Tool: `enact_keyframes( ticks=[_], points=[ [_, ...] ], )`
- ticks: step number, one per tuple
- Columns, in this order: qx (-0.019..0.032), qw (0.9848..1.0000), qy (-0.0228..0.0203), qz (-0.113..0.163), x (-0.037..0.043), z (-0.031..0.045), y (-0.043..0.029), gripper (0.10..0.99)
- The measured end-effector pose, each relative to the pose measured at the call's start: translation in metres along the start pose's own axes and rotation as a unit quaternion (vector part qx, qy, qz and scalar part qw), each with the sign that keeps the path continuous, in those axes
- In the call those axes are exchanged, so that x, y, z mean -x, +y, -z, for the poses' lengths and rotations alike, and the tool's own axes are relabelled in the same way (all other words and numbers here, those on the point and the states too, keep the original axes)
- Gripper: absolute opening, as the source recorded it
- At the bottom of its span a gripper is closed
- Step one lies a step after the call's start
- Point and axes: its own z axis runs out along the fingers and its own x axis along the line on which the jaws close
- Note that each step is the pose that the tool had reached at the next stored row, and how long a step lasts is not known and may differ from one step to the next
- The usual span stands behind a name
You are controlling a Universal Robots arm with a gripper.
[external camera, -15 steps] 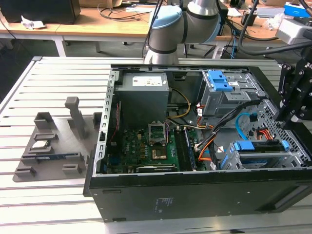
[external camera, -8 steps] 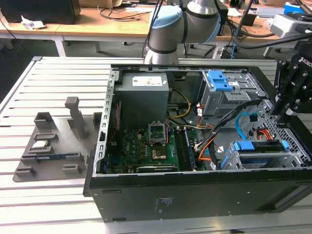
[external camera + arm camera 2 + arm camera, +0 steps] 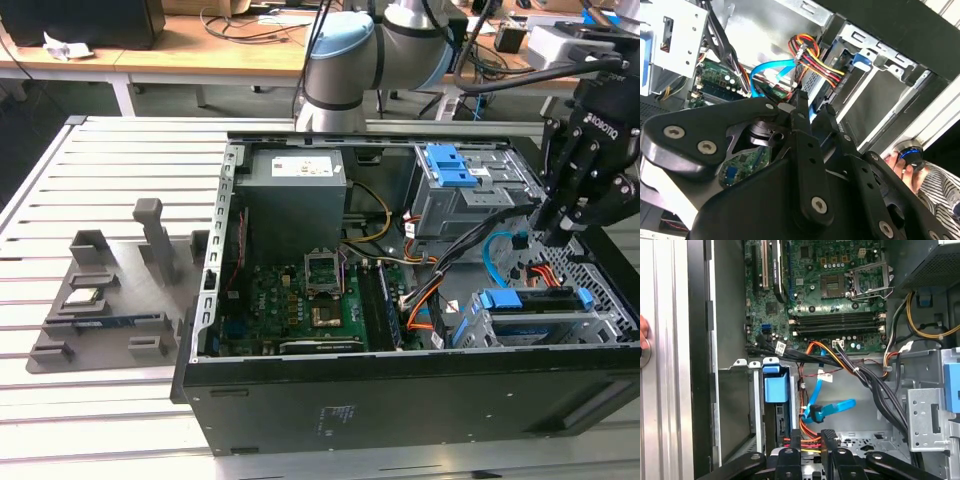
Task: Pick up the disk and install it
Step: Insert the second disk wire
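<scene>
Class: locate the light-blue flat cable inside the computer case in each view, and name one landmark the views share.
Exterior view: light-blue cable curves beside the tool.
Second wrist view: arches next to red-yellow wires.
First wrist view: lies on the grey case floor.
Shared landmark: green motherboard.

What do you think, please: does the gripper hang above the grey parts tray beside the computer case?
No: the gripper hangs above the open computer case itself, not the grey parts tray beside it, as the exterior view shows.
</scene>
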Motion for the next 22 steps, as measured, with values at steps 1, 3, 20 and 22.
enact_keyframes(
  ticks=[1,3,20,22],
  points=[
    [0.0000,1.0000,0.0000,0.000,0.0006,-0.0002,0.0025,0.302],
    [0.0000,1.0000,0.0000,0.001,0.0005,-0.0012,0.0087,0.302],
    [-0.0023,0.9998,0.0009,0.020,0.0010,-0.0137,0.0236,0.161],
    [-0.0023,0.9998,0.0009,0.020,0.0010,-0.0137,0.0237,0.161]
  ],
)
